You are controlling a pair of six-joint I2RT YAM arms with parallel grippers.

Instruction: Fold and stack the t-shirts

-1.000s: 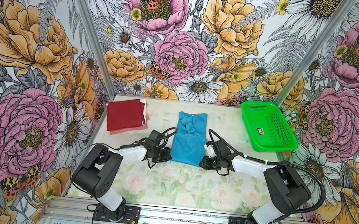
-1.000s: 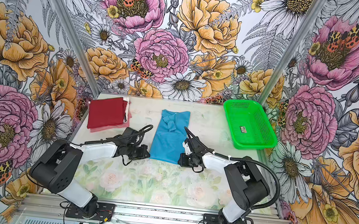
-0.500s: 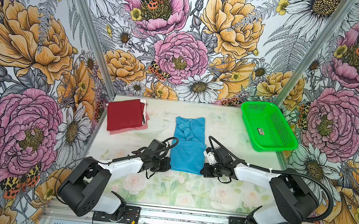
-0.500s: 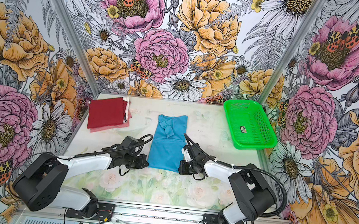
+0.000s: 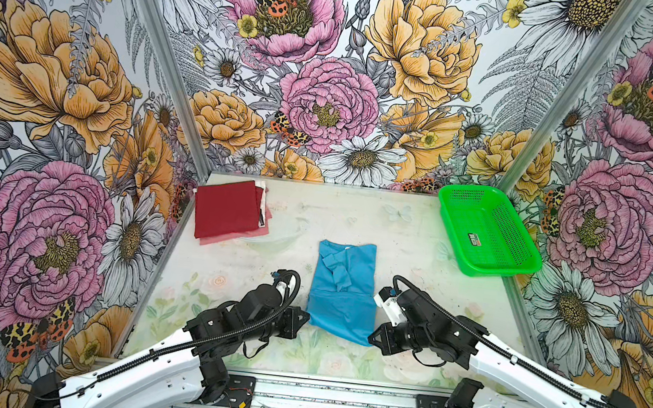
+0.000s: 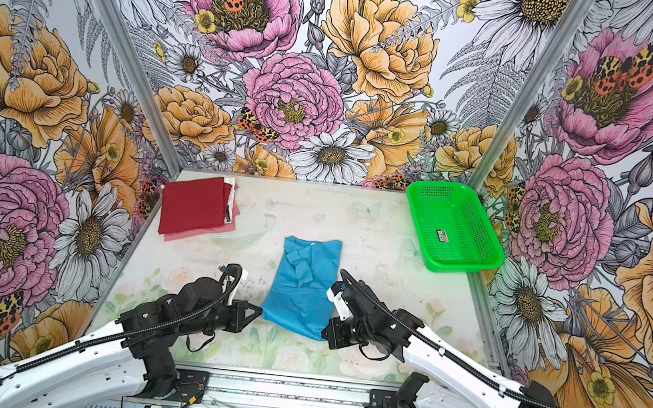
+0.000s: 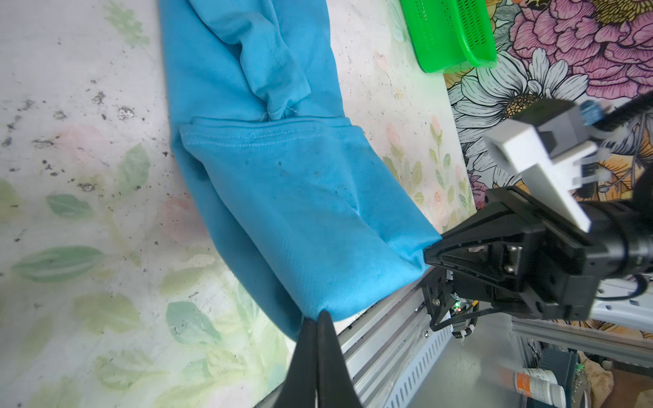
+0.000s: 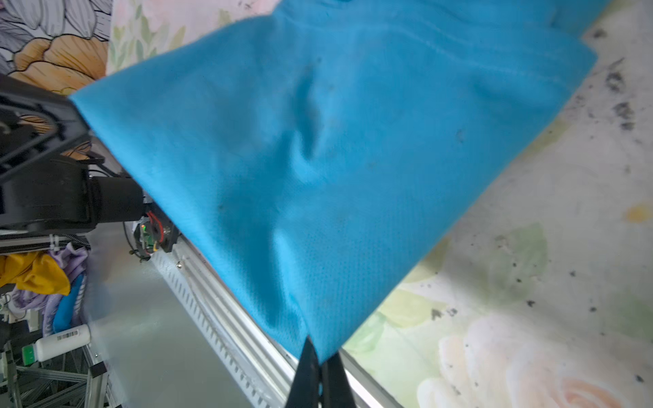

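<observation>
Corners of the blue t-shirt (image 5: 341,294) are pinched at its near end, one in each pincer.

I have the left pincer (image 5: 305,320) closed on the near-left corner and the right pincer (image 5: 371,338) closed on the near-right corner, with the cloth drawn between them. The shirt lies mid-tabletop (image 5: 418,232) and its long axis runs straight away from both arms, collar at the far end. Each arm sits equally close to its own corner, so I judge the next fold has to travel along that axis, away from me, with both arms moving level. There is bare room beyond the collar. The maroon t-shirt (image 5: 226,208), lying on paler ones, sits at the far left and the green basket (image 5: 501,269) at the far right, both well apart from the blue shirt. The near rail is close behind the pincers.
</observation>
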